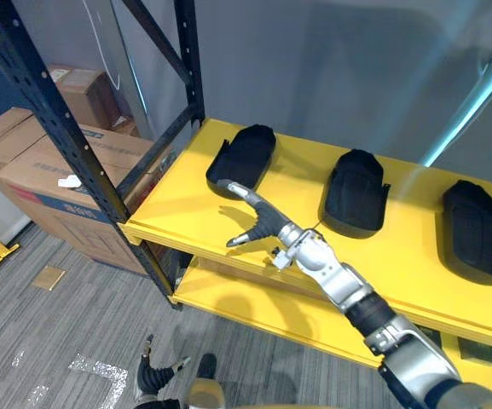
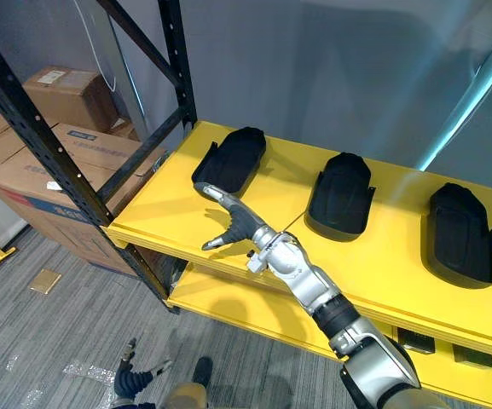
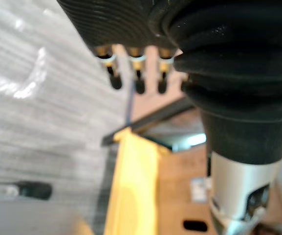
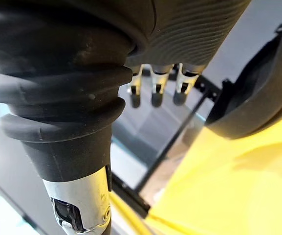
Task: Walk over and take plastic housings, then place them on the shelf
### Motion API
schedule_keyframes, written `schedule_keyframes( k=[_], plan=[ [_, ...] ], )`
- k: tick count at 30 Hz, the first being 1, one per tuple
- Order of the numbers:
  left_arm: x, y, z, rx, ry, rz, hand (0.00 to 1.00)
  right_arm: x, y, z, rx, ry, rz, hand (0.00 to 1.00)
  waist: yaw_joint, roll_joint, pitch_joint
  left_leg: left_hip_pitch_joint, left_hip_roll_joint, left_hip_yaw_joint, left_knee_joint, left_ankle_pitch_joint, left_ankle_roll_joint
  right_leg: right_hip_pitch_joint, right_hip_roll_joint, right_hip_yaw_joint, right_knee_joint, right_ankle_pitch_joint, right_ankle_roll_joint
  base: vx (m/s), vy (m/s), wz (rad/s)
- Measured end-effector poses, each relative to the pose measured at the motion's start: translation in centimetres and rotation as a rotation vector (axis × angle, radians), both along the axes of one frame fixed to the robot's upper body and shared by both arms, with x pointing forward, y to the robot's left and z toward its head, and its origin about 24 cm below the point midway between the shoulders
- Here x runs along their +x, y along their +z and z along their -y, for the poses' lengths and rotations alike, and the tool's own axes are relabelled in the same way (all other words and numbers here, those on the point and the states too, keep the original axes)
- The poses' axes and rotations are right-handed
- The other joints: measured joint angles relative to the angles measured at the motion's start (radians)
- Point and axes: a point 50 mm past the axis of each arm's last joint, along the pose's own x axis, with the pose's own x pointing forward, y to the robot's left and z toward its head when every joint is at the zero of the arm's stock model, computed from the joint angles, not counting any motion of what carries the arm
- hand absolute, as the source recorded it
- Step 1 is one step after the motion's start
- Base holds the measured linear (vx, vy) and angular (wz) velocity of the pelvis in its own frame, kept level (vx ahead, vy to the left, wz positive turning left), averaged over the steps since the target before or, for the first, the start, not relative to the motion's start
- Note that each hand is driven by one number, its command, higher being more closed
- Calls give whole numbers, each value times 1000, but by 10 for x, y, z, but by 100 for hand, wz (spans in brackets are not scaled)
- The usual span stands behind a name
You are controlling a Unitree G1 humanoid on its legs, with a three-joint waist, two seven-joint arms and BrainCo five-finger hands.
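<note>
Three black plastic housings lie in a row on the yellow shelf [image 1: 186, 200]: a left one [image 1: 244, 158], a middle one [image 1: 356, 192] and a right one [image 1: 477, 230]. My right hand [image 1: 258, 217] reaches over the shelf's front part, just before the left housing. It is open, with straight fingers and the thumb spread, and holds nothing. The right wrist view has that housing [image 4: 258, 98] close past the fingertips [image 4: 153, 98], resting on the yellow board [image 4: 219, 186]. My left hand [image 1: 147, 371] hangs low over the grey floor, fingers relaxed and empty.
Black rack uprights [image 1: 66, 128] and a diagonal brace frame the shelf's left end. Cardboard boxes [image 1: 49, 170] are stacked left of the rack. A lower yellow shelf [image 1: 254, 302] sits under the upper one. A small cardboard piece [image 1: 48, 277] lies on the floor.
</note>
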Motion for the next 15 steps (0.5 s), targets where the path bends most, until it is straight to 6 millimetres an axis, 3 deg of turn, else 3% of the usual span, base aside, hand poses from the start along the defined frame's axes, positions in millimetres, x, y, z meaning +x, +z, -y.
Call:
schedule_keyframes(
  k=[4,8,15],
  plan=[
    [-4,-7,-5,-8,-45,-55,0,12,-5,-6,-134,-89,60,0,31,-10,6,-5,10,-2,0,1,1,0,12,-3,-9,1,-2,-20,-9,3],
    [-10,-13,-8,-32,-41,-102,0,24,19,-8,-136,-201,215,0,48,-21,15,-17,14,-4,0,2,-1,-6,15,-7,-20,5,-7,2,-10,2],
    [-6,-16,-9,-89,-13,-119,0,31,35,-3,-113,-344,341,0,55,-21,36,-15,14,-7,0,7,-9,-1,17,-12,-20,8,-1,0,0,0]
  ],
)
